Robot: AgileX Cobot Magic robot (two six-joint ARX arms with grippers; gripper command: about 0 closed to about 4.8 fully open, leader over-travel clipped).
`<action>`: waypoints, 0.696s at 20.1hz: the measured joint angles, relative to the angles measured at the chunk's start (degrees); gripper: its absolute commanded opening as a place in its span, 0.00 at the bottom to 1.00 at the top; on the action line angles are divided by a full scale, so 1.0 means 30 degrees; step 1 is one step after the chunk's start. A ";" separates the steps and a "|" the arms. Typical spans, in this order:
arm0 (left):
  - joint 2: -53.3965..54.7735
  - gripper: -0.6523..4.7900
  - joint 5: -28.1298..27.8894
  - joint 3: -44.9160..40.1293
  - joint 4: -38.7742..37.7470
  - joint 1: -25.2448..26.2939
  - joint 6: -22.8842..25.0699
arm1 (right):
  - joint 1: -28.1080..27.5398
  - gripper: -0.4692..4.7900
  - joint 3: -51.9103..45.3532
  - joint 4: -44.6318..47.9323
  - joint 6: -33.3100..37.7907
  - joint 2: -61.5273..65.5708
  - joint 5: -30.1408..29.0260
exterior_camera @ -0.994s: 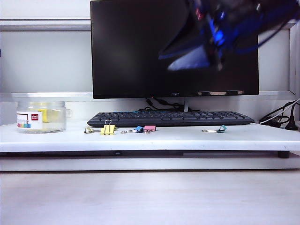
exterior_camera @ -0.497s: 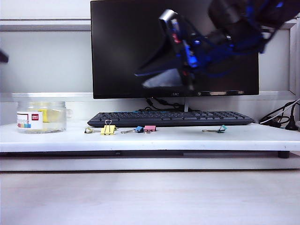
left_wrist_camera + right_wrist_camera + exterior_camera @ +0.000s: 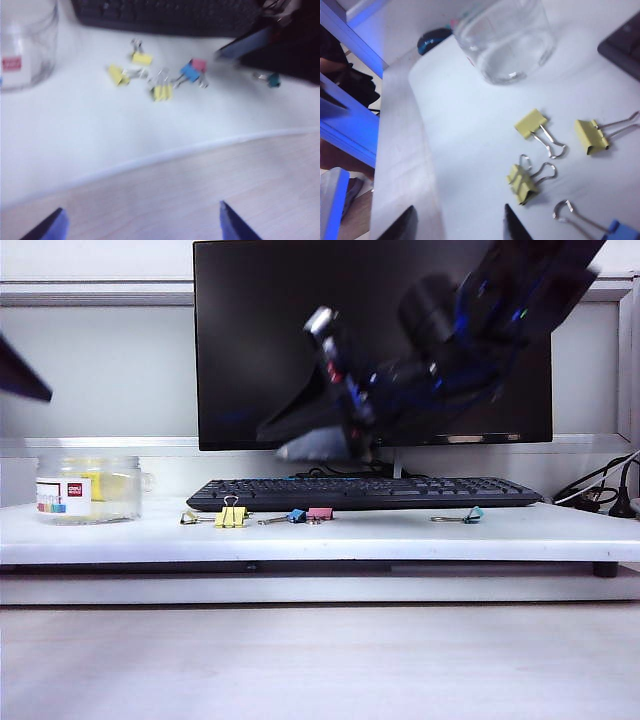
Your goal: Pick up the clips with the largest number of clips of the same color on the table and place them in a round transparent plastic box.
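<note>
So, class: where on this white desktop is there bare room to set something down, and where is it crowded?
The table is bare between the pink clip and teal clip, and along its front edge. It is crowded where three yellow clips cluster by the blue clip, between the round box and keyboard. Both open claws, right and left, hang above.

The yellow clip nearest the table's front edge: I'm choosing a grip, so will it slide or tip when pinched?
The yellow clip is small, so probably light and stiff. It lies on its side on the smooth white table, so a nudge would likely skid it. Its wire handles probably swing, so they would give poor purchase. The right gripper hangs open near it; the left gripper is open too.
</note>
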 measured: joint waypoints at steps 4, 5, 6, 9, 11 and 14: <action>-0.0036 0.86 0.0794 0.0197 0.0036 0.0000 0.0386 | 0.0408 0.58 0.1326 -0.0131 0.0007 0.1479 -0.0590; -0.0036 0.86 0.0794 0.0197 0.0007 0.0000 0.0415 | 0.0568 0.60 0.1741 -0.0124 0.0000 0.1770 -0.0707; -0.0036 0.86 0.0794 0.0197 -0.0007 0.0000 0.0423 | 0.0721 0.61 0.2222 -0.0124 -0.0007 0.2040 -0.0816; -0.0029 0.86 0.0787 0.0197 -0.0146 0.0000 0.0423 | 0.1042 0.60 0.3315 -0.0029 -0.0051 0.2820 -0.0539; -0.0036 0.86 0.0787 0.0197 -0.0262 0.0000 0.0423 | 0.1122 0.60 0.3504 0.0036 -0.0073 0.3315 -0.0204; -0.0044 0.86 0.0794 0.0197 -0.0262 0.0000 0.0423 | 0.1144 0.60 0.3504 0.0000 -0.0284 0.4036 0.0532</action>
